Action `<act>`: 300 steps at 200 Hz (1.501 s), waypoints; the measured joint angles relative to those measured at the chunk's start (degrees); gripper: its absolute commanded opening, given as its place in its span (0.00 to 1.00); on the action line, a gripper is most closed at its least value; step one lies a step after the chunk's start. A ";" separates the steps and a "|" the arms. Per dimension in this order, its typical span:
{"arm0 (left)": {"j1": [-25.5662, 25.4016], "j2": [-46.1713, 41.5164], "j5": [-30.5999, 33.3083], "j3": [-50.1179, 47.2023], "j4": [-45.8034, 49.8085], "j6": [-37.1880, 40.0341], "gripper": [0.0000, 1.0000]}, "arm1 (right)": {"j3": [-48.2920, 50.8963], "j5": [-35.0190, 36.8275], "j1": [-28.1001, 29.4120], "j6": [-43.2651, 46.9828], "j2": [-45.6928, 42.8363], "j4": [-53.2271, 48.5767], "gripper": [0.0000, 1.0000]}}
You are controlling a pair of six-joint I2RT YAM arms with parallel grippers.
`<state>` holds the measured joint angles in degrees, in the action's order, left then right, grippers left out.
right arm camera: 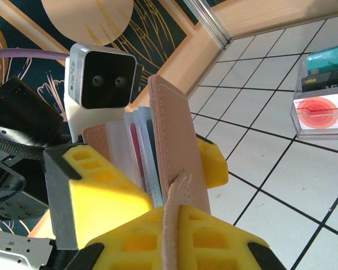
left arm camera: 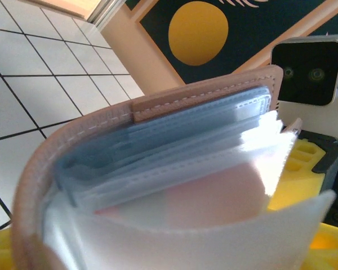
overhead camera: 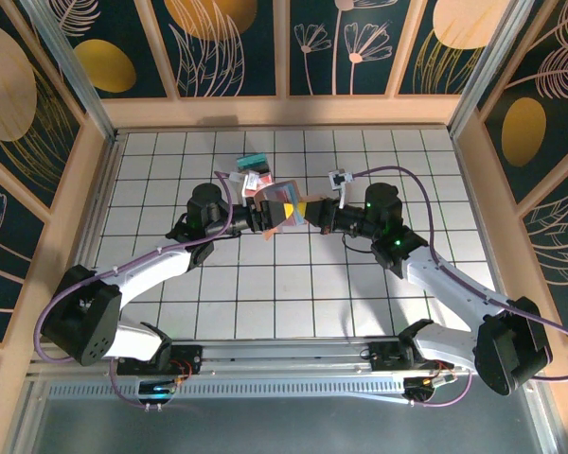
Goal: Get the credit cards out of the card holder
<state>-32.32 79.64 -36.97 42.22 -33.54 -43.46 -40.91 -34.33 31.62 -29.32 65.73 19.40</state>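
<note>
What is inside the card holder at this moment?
The card holder shows fanned clear sleeves over a grey-blue lining, something pinkish inside one. Glare and overlapping sleeves hide what else they hold.

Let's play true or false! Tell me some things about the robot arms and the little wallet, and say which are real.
1. The right gripper pinches the card holder by a leather flap. True.
2. The clear box has red and teal things inside. True.
3. The clear box is held by a gripper. False: it sits on the table.
4. The card holder is folded shut. False: it is open, with its clear sleeves fanned out.
</note>
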 measured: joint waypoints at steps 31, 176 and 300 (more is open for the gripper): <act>0.00 0.00 -0.04 0.00 -0.02 0.02 0.88 | 0.00 1.95 -0.02 0.07 -0.31 -1.20 0.00; 0.00 6.36 -3.08 1.20 -3.93 -2.86 0.97 | -13.29 21.59 4.63 2.51 1.07 -22.73 0.00; 0.00 7.43 -3.48 1.73 -5.29 -3.78 0.98 | -16.72 23.30 6.12 3.50 5.22 -26.84 0.00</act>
<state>-32.32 87.07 -40.45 43.94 -38.83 -47.24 -57.63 -11.03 37.74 -25.82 70.96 -7.44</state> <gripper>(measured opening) 0.977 0.058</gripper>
